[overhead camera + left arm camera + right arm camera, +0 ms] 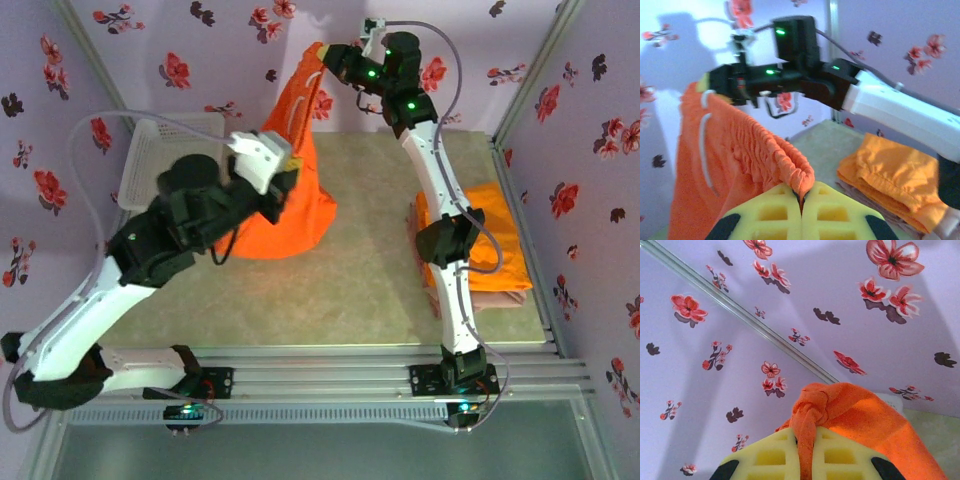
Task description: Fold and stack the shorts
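- Where the left gripper point(801, 202) brings its yellow jaws together, one bunched end of an elastic waistband is pinched tight between them.
- The right gripper point(805, 442) is clamped in the same way on a knot-like bunch of orange cloth, held high near the flowered back wall.
- Between the two pinches the waistband of the bright orange shorts point(285, 200) runs stretched out, with a white drawstring point(702, 135) dangling on the front. The rest of the garment hangs down, and its lower edge appears to rest on the table point(370, 280) at the back, left of centre.
- On the table's right side, just beside the right arm, folded orange shorts point(497, 235) lie on top of a pink-beige pair point(505, 298), making a small stack.
- The white mesh basket point(150, 160) sits at the back left, behind the left arm and apart from the cloth.
- The step in hand looks like spreading the last pair for folding, since two pairs already lie folded and stacked.
- The next move calls for lowering both corners evenly, so the legs lie flat on bare table rather than crumpling. The pair then needs folding in half and carrying over to the stack. The soft fabric will likely sag and twist if one gripper drops ahead of the other.
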Action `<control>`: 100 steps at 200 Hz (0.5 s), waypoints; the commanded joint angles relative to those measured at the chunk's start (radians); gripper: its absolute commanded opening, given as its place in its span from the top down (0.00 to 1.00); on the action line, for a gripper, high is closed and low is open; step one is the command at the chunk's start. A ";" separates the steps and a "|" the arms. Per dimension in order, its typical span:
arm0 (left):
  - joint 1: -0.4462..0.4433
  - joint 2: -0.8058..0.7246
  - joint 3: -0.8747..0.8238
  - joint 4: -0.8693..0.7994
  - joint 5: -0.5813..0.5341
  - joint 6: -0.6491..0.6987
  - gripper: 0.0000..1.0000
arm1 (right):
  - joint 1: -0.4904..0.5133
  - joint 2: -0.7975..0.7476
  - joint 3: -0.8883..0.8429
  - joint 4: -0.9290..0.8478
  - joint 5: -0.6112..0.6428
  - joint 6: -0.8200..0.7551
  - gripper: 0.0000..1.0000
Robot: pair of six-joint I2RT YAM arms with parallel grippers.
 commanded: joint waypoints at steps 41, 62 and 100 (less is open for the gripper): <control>-0.166 0.254 -0.234 0.449 0.095 -0.173 1.00 | -0.144 -0.090 -0.112 -0.450 0.190 -0.364 1.00; -0.169 0.375 -0.249 0.551 0.196 -0.268 1.00 | -0.163 -0.179 -0.322 -0.435 0.312 -0.440 1.00; -0.175 0.556 -0.201 0.633 0.318 -0.371 1.00 | -0.221 -0.236 -0.632 -0.310 0.378 -0.379 1.00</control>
